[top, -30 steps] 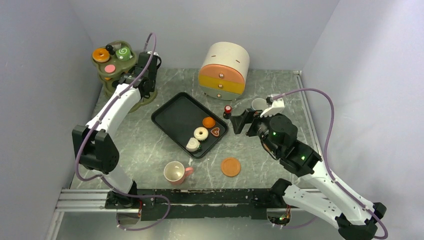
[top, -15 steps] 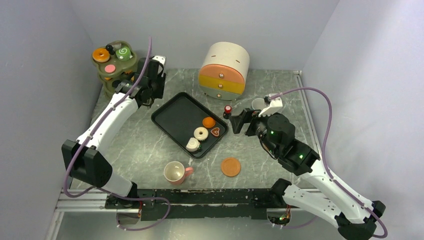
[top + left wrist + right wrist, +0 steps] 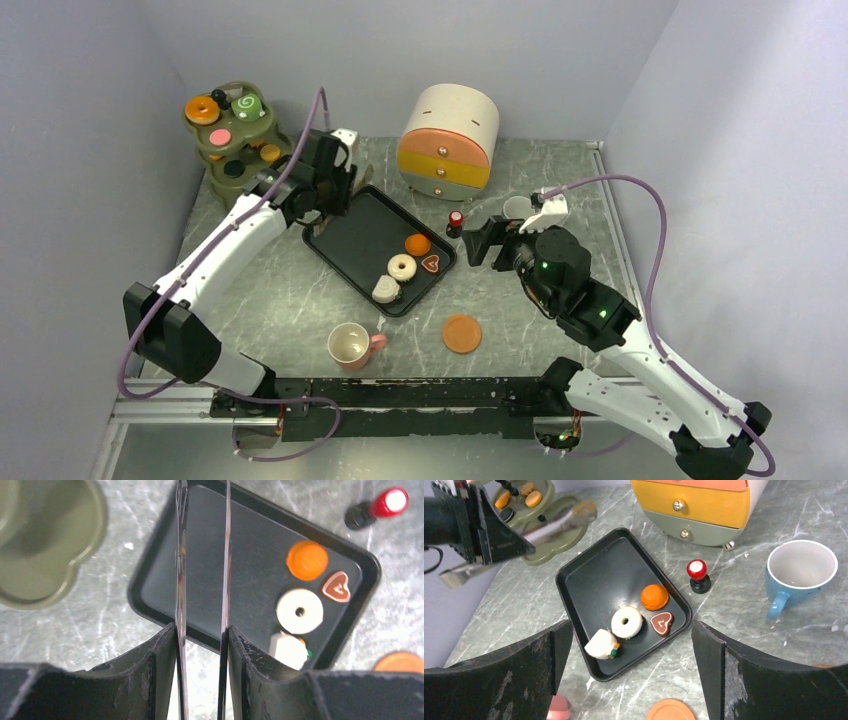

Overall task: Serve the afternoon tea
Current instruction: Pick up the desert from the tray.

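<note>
Well, from above, the left gripper (image 3: 343, 190) hangs over the far-left corner of the black tray (image 3: 355, 235). It is just beside the olive tiered stand (image 3: 215, 150), which carries an orange doughnut (image 3: 202, 109) and a green swirl roll (image 3: 246, 104) on top. At the tray's right end sit an orange pastry (image 3: 418, 244), a white doughnut (image 3: 402, 267), a heart cookie (image 3: 432, 264) and a white pastry (image 3: 386, 289). On the near side of the tray, the pink cup (image 3: 350, 345) stands on the table (image 3: 280, 290), with the orange saucer (image 3: 462, 333) to its right and apart from it. The right gripper (image 3: 480, 245) hovers right of the tray, its jaws spread wide with nothing between them. The blue cup (image 3: 517, 207) peeks out just beyond it. A small red-topped stamp (image 3: 456, 220) stands between the tray and a rounded chest of drawers (image 3: 448, 140).

Over to the left wrist: the jaws are squeezed in on a pair of tongs (image 3: 179, 580). Both thin blades run edge-on out over the tray's bare left half, and nothing shows between them. The four pastries lie off to the right, clear of the blades.

Right wrist now: the jaws are wide and hold nothing, looking down on the pastry end of the tray. The blue cup stands upright on the table at the right. The tongs show at the far left, with one arm crossing in front of the stand's base.
</note>
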Available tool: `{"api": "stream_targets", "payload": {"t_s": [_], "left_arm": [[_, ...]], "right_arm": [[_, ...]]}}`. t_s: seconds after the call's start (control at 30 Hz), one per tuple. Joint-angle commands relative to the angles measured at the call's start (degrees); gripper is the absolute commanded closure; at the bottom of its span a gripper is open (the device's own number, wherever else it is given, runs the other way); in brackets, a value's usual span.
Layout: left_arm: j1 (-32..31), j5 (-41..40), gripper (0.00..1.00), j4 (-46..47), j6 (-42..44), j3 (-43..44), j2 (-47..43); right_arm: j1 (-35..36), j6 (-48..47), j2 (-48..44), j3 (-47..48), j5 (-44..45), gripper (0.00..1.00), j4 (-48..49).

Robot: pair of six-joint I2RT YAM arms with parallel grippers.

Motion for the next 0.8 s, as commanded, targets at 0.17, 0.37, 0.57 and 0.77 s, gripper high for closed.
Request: {"api": "stream_targets", "payload": {"t_s": [0.17,0.37,0.57,0.77], "left_arm": [[-8.7,4.9,0.54,-1.2,-3.5,-6.1,-1.3],[-13.4,5.5,0.53,-0.4,-4.7,-7.4,-0.7],[-16.2,4.4,0.51,2.1,-4.8,-7.8,1.4],[-17.6,4.3,0.51,3.7,-4.5,-7.4,4.6]], "right_arm": [[-0.3,-1.2,-1.6,1.7,3.2,0.07,-1.2],[-0.3,-3.9,-1.7,3.4,6.1,0.07,-0.2],[-0.3,-4.4,-1.3,3.5,5.1,0.06,0.1],[-0.3,-5.2,-1.2,2.4,4.0,0.06,2.2]]}}
